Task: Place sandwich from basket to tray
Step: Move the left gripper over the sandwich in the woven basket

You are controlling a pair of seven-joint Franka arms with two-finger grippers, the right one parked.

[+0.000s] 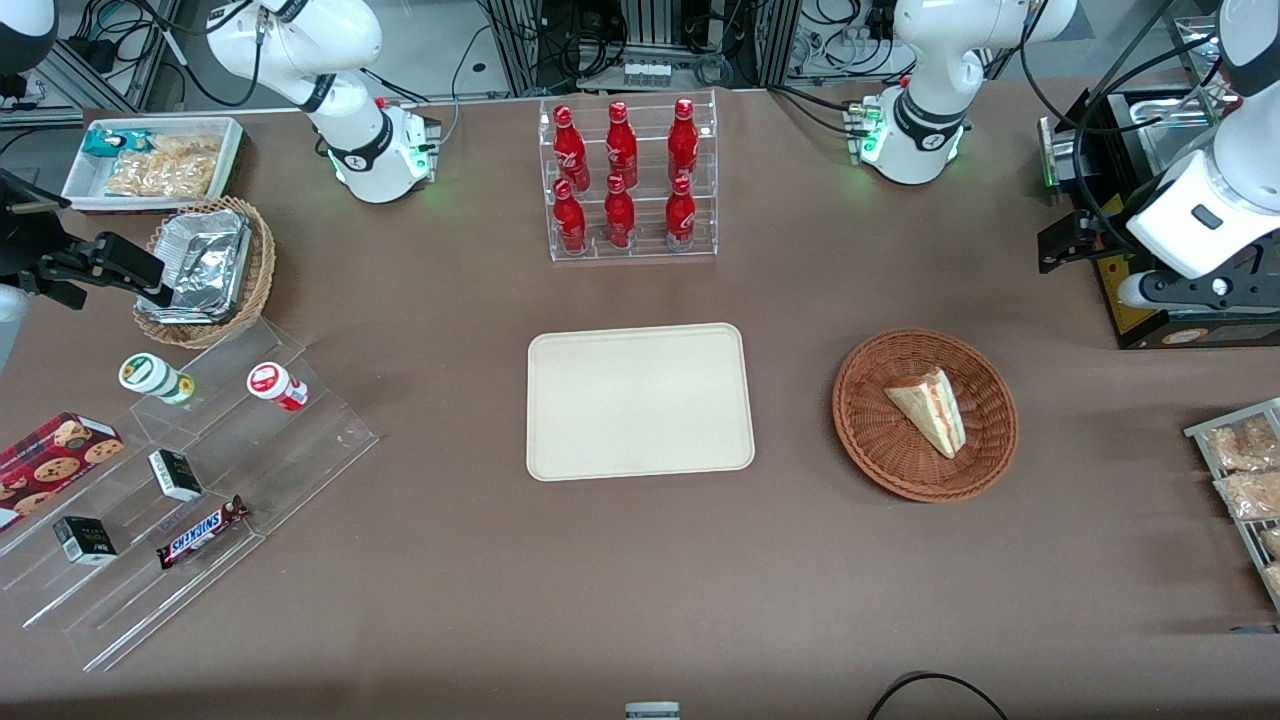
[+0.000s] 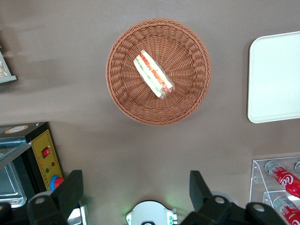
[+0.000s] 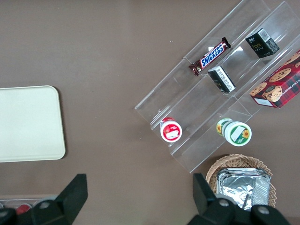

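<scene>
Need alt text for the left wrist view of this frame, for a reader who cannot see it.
A sandwich wedge lies in a round reddish-brown wicker basket on a brown table, seen from above by the left gripper, whose jaws stand open and high above the table. The cream tray's edge, bare, shows beside the basket.

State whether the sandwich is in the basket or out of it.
In. The sandwich lies inside the basket; the tray is bare, and the open gripper hangs above, apart.

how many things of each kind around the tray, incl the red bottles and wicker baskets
Red bottles in the clear rack: 6
Wicker baskets, reddish-brown and tan: 2
Triangular sandwich: 1
Cream rectangular tray: 1
Open left gripper, above the table near the basket: 1
Total: 11
</scene>
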